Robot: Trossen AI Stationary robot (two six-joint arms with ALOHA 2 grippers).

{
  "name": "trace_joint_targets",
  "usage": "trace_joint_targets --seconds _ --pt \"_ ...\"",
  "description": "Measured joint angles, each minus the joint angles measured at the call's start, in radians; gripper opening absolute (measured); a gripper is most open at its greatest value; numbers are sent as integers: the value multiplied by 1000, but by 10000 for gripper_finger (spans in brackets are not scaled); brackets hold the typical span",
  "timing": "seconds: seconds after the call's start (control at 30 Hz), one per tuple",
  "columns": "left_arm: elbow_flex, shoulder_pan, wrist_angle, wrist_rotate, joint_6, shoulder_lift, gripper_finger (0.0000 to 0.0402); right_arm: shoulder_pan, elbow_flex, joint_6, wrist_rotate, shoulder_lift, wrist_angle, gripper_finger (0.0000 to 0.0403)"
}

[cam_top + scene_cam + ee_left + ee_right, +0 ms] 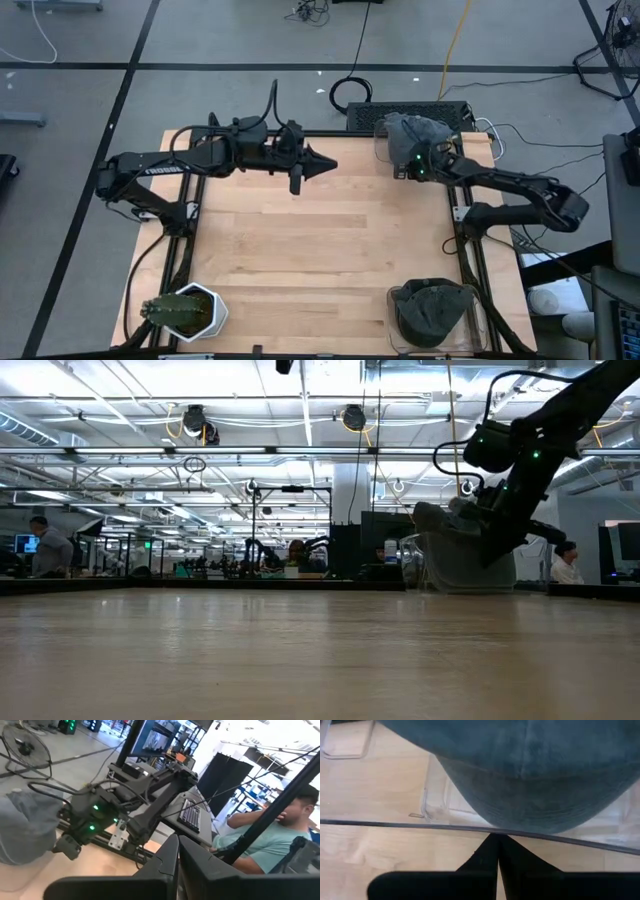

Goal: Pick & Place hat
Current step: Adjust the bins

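Observation:
A grey-blue hat (418, 132) lies in a clear bin (383, 150) at the table's far right corner. It also shows in the low view (445, 520) and fills the right wrist view (530, 775). My right gripper (497, 838) is shut, its tips at the bin's rim just below the hat's lower edge; in the high view it sits at the bin's near left side (402, 166). A second dark hat (432, 308) rests in a clear bin at the near right corner. My left gripper (328, 165) is shut and waits above the far middle of the table. My right gripper's shut fingertips (490, 845) stand at the clear rim of the far bin (420, 826), slanting steeply down from the near side. I cannot tell whether they touch the rim. They are apart from the hat.
A cactus in a white pot (188, 310) stands at the near left corner. Bare wood (320, 240) stretches between the arms. A black box and cables (405, 112) lie beyond the far edge. A person (260, 845) sits beyond the table's right side.

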Motion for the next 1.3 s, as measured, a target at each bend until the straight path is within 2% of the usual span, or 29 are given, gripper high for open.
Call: trace_joint_targets --seconds 0.17,0.43,0.63,0.9,1.17,1.3 --pt "0 0 -3 17 -25 0 21 -29 1 -58 -11 8 -68 0" --pt "0 0 -2 17 -45 0 21 -30 1 -86 46 -30 -137 0" --pt "0 0 -2 17 -58 0 21 -30 1 -106 11 -74 -152 0" --pt "0 0 -1 16 -59 0 21 -22 1 -72 -191 -204 -250 0" --pt "0 0 -1 -7 -57 0 21 19 1 -14 -247 -380 -346 0" --pt "0 -7 -1 -9 -57 0 21 62 1 -1 -435 -436 -256 0"
